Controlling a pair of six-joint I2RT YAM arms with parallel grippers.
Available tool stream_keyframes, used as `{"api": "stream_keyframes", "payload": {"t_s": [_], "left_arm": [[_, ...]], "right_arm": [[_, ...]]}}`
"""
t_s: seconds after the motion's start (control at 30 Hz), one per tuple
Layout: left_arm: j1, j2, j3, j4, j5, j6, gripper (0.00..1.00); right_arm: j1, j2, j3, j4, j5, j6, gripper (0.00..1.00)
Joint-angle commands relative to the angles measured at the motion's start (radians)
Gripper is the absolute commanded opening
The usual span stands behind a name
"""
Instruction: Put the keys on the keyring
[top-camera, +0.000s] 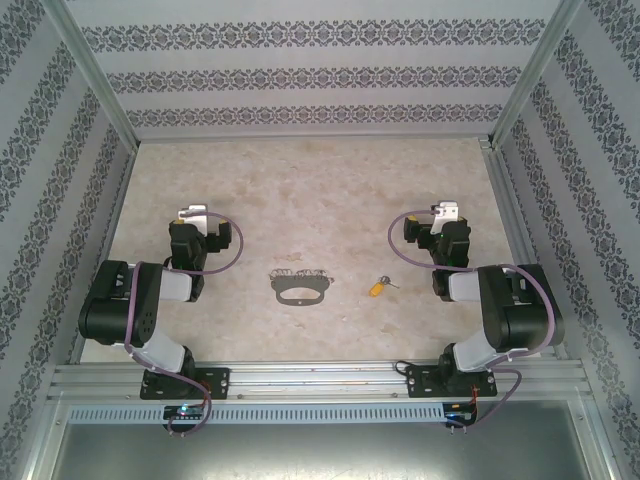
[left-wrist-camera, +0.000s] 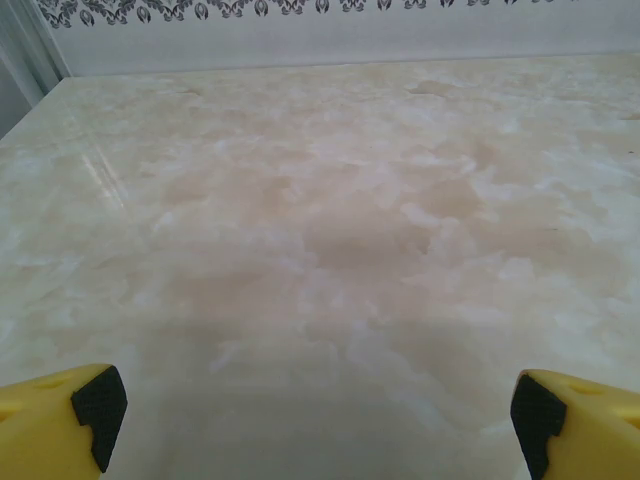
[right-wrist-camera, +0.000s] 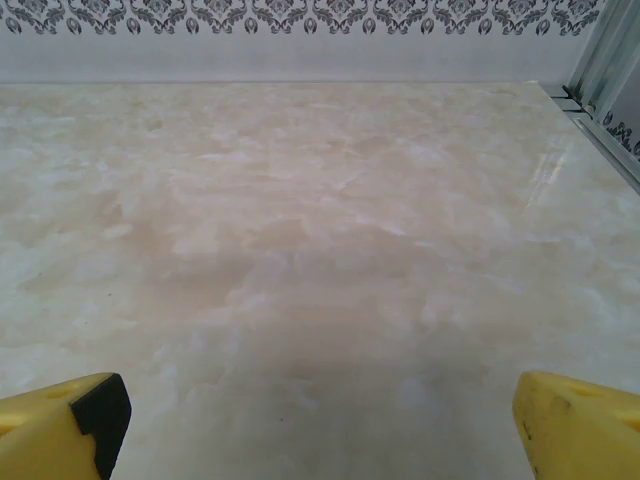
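Both my arms are folded back at the near edge of the marble-look table (top-camera: 330, 180), and both grippers point toward the far wall (top-camera: 300, 75) with its dark patterned stripes. My left gripper (left-wrist-camera: 320, 425) has its yellow fingers (left-wrist-camera: 50, 425) spread wide apart and is holding nothing, just pale tabletop ahead of it. Same deal with my right gripper (right-wrist-camera: 320, 425): jaws wide apart, nothing in them. From above, the keyring (top-camera: 299, 288) lies flat between my two arms, toward the near side, with its row of tiny pale metal bits (top-camera: 298, 272) along the far edge. The key (top-camera: 378, 288), yellow head and all, lies just right of it, not touching, and near my right arm's lower link. Both things sit nearer to my bases than either gripper does, so they're behind the fingertips. A purple cable (top-camera: 225, 255) loops off each wrist, and the left one bulges out toward the keyring's side. Metal frame posts (top-camera: 95, 85) run up on the left and right.
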Motion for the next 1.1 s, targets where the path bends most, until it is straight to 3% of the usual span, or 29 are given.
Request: {"api": "stream_keyframes", "payload": {"t_s": [0.0,1.07], "left_arm": [[-0.003,0.002,0.0,-0.001,0.015,-0.003,1.0],[0.005,0.003,0.004,-0.01,-0.009,-0.023,1.0]], "right_arm": [[-0.001,-0.002,0.009,0.028,-0.006,0.001,0.98],[-0.025,0.002,0.017,0.018,-0.042,0.024,0.98]]}}
